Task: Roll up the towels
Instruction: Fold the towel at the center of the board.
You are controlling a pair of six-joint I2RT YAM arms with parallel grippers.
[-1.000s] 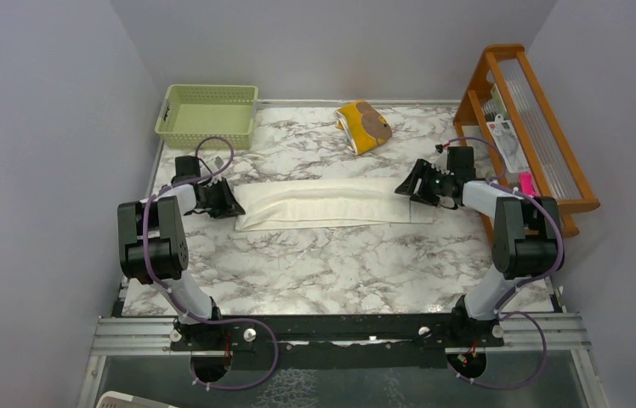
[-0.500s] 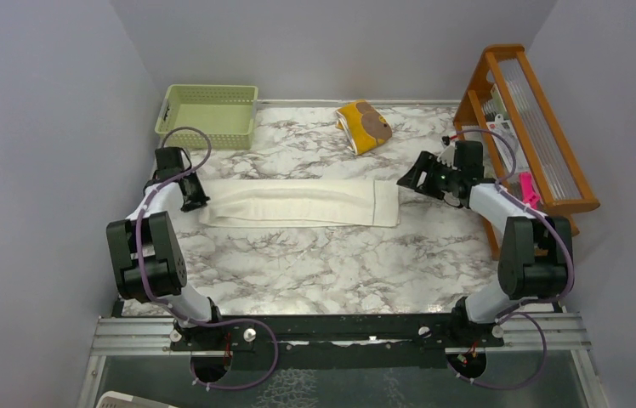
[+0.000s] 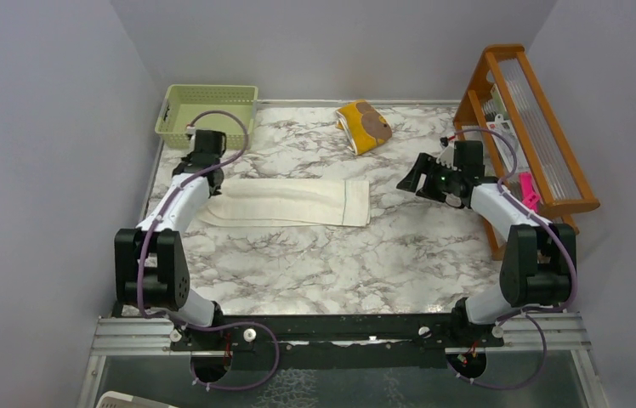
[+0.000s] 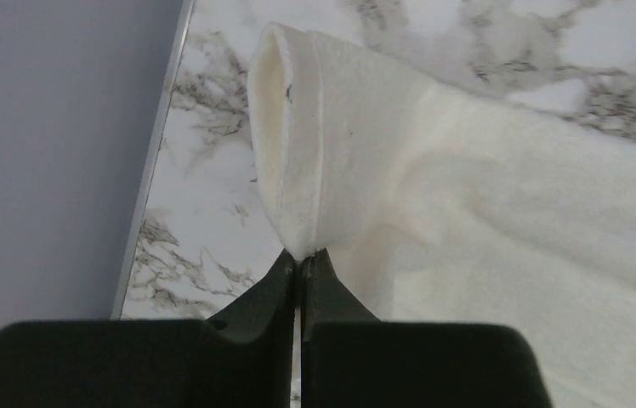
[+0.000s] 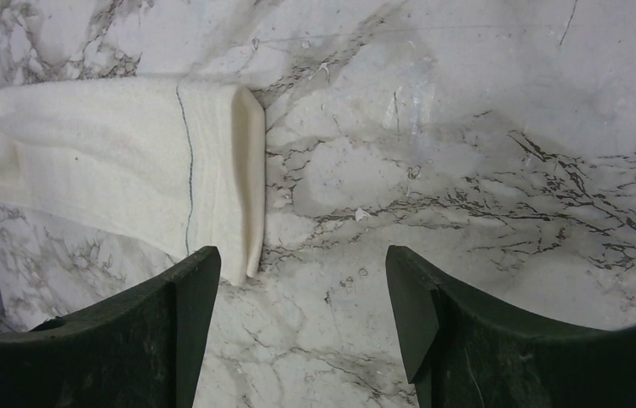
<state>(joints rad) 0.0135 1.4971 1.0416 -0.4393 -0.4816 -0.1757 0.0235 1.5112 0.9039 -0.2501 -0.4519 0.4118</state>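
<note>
Now the left gripper [image 4: 300,259] pinches one end of the limp cream towel [image 3: 298,202], laid on the table [image 3: 323,263]; the right gripper [image 5: 302,259] hangs open near the other. Soft and light, it seems best gripped by its hem

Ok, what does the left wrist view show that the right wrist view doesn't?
Left wrist only: the left gripper shut on the raised end of the cream towel, with the grey wall alongside. Right wrist only: the right gripper open over the marble table, beside the towel's other end, which lies flat and unheld. Both: the cream towel and the marble table.
</note>
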